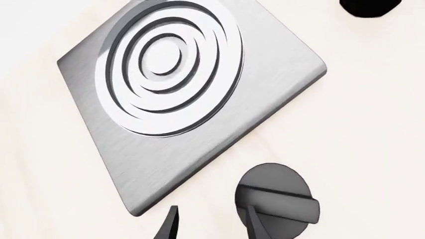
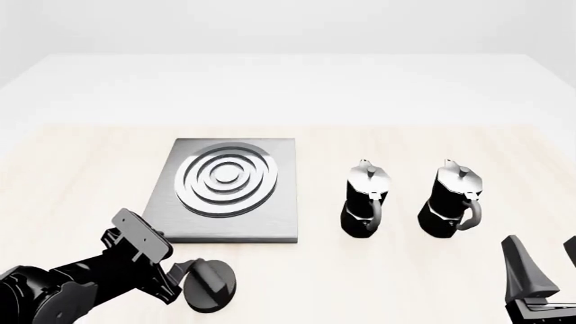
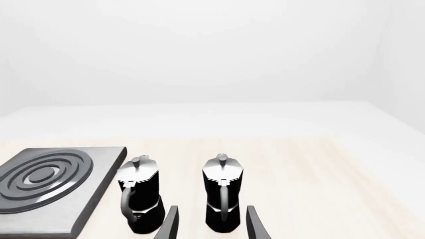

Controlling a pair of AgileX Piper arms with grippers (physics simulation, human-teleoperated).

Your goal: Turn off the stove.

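Near the front-left of the tabletop (image 2: pixel 81 169), left claw (image 2: pixel 185 280) sits at the knob (image 2: pixel 210 286), fingers apart; one fingertip (image 1: pixel 254 224) overlaps the knob's raised bar, contact unclear. Looks like approach done, turn not yet made. Stove (image 2: pixel 229 190): flat brushed-grey square slab, silver concentric rings, just behind the black round knob, left of two moka pots (image 2: pixel 365 199). Right claw (image 2: pixel 540 266) idle, fingers apart, holding nothing.
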